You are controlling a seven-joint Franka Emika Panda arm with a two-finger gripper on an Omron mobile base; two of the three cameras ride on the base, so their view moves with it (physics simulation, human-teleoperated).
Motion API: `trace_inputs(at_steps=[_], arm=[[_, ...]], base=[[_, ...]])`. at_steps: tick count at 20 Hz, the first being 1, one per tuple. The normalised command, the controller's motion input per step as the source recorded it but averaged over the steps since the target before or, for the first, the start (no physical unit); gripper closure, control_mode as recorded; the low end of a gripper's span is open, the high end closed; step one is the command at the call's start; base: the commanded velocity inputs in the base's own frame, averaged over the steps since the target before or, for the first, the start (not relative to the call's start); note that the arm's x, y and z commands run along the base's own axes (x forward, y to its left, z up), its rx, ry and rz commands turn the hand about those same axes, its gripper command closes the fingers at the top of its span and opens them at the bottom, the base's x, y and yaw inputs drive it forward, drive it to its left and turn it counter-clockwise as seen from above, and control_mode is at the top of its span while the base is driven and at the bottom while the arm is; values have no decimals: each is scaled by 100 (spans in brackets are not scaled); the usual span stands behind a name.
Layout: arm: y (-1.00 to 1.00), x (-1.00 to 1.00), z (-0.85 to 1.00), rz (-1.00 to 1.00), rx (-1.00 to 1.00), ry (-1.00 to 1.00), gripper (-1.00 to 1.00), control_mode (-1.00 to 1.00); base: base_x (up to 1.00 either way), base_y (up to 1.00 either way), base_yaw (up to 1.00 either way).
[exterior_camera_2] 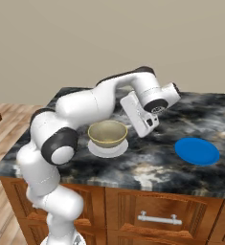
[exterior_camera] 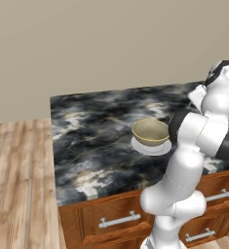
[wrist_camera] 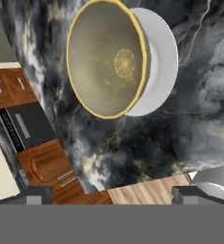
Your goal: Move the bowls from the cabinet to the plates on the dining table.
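A grey-olive bowl point(exterior_camera_2: 107, 133) with a tan inside and yellowish rim sits upright on the pale grey-white plate point(exterior_camera_2: 118, 148) on the dining table point(exterior_camera_2: 152, 160). The same bowl point(exterior_camera: 150, 132) and plate point(exterior_camera: 160, 147) appear near the table's middle in the left base view. A bright blue plate point(exterior_camera_2: 197, 151) lies bare to the right. My gripper point(exterior_camera_2: 141, 119) hovers just right of the bowl and above it, apart from it. In the hand view the bowl point(wrist_camera: 106, 59) lies beyond my open gripper point(wrist_camera: 112, 195), with nothing between the fingers. The cabinet is partly in view.
Brown wooden drawers point(exterior_camera_2: 154, 217) with silver handles run under the marbled top. Wood plank floor point(exterior_camera: 18, 185) lies to the left of the table, and a plain beige wall stands behind. My own arm point(exterior_camera: 184, 165) hides part of the table in the left base view.
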Motion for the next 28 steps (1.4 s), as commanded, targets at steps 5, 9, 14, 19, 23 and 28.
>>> trace_inputs(at_steps=[5, 9, 14, 19, 23, 28], arm=[[28, -37, 22, 5, -17, -4, -100, -100], [27, -38, 21, 5, -18, -4, -100, -100], [8, -50, 23, 4, -12, -4, -100, -100], [12, -52, 21, 3, -9, -2, -100, -100], [12, -42, 23, 2, -9, -4, -100, -100], [15, -27, 27, 0, -12, -10, -100, -100]], base=[[0, 0, 0], [0, 0, 0], [0, 0, 0], [0, 0, 0], [0, 0, 0], [0, 0, 0]])
